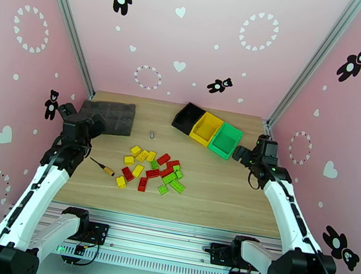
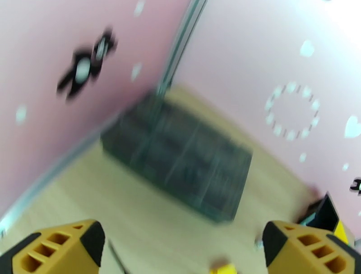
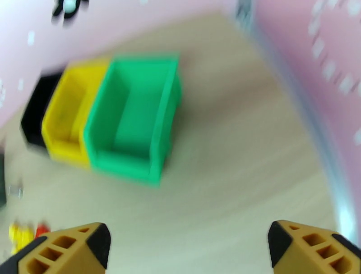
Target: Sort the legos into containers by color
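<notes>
the left gripper hangs above the left edge of the table, its fingers spread wide with nothing between them. straight ahead of it and close by lies the dark grey tray, blurred in the wrist view. the screwdriver lies behind it and toward the middle of the table, apart from everything else.

the right gripper is also open and empty, its fingers far apart. just ahead of it and slightly to its left stand the containers, three bins joined in a row. the green bin is nearest to this gripper, the yellow bin comes next, and the black bin is farthest. as far as the pictures show, all three bins hold nothing.

the legos lie in a loose pile on the table between the two grippers, nearer the arm bases than either one. red, yellow and green bricks are mixed there, some touching. from the right gripper the pile sits off to its left and behind the bins, well apart from them.
</notes>
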### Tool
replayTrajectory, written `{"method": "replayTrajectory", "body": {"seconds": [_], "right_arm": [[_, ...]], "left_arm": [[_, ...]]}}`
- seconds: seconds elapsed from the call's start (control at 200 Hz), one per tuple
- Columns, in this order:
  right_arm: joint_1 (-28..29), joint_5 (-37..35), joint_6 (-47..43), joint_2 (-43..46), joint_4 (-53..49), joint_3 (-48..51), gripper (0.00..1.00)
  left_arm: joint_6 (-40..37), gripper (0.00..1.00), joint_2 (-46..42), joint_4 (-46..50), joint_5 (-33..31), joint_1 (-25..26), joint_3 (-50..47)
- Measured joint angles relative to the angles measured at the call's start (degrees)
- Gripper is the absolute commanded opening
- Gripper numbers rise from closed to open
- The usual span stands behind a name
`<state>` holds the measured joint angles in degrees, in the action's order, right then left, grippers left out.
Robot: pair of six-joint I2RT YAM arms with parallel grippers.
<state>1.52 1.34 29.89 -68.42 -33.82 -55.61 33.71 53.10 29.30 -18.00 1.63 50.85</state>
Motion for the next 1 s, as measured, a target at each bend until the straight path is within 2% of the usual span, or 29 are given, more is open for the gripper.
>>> {"method": "replayTrajectory", "body": {"seconds": [0.045,0.16,0.245,0.335,0.45,0.621,0.841,0.996], "right_arm": [[0.44,3.39,1.07,-0.83,-2.05,-0.11,0.74],[3.65,8.70,2.78,-3.21,-5.51,-0.79,0.73],[8.35,10.14,3.17,-5.79,-7.76,-1.79,0.73],[14.49,10.38,3.15,-9.51,-9.62,-2.91,0.69],[22.29,10.34,3.15,-14.95,-10.67,-3.69,0.68],[33.48,8.35,2.51,-22.88,-13.05,-7.80,0.68],[45.72,6.29,2.56,-30.99,-14.56,-18.71,0.65],[51.04,5.51,3.13,-37.20,-14.71,-22.58,0.69]], "left_arm": [[2.51,0.97,0.33,2.78,4.22,0.00,0.00],[7.41,0.90,2.62,6.19,14.29,0.59,-0.13],[11.02,0.91,4.00,6.97,19.15,4.46,-1.16],[14.21,0.91,4.13,7.58,21.09,11.34,-2.43],[18.78,0.90,4.20,6.01,22.27,19.71,-5.09],[25.03,0.90,6.16,4.92,21.84,27.04,-9.53],[29.57,0.94,6.01,7.48,18.38,27.17,-10.29],[30.88,0.95,3.85,8.09,18.88,21.99,-12.04]]}}
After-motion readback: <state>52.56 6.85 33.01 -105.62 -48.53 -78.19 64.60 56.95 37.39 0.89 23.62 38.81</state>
